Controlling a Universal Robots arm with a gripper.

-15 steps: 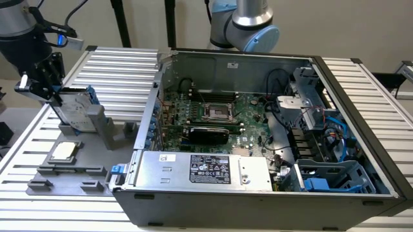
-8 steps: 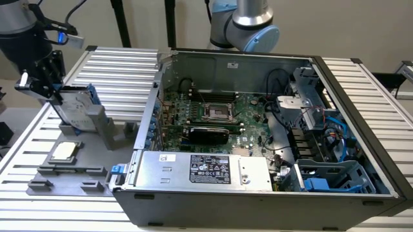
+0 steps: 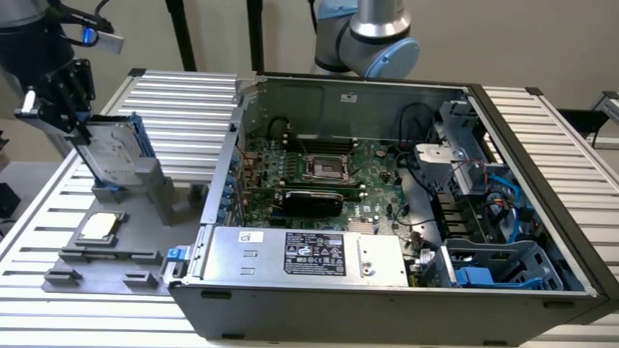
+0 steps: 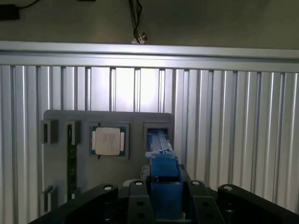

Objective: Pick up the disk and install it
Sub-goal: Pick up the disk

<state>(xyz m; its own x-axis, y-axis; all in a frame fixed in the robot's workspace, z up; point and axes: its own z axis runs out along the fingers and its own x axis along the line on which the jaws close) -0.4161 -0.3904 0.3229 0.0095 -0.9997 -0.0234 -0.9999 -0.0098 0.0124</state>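
The gripper (image 4: 164, 203) is clamping the disk (image 4: 163, 170) by its blue edge, its black fingers (image 4: 138, 205) pressing on both sides. The disk is reaching into a slot of the grey fixture (image 4: 60, 158), just beside the square chip (image 4: 108, 141), on the ribbed table (image 4: 233, 130).

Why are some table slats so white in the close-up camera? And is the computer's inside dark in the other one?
Wrist view: light glares off the ribbed metal table, washing out the slats beyond the grey tray; the disk shows strong blue. Exterior view: the table is evenly lit; the open computer case is dimmer inside.
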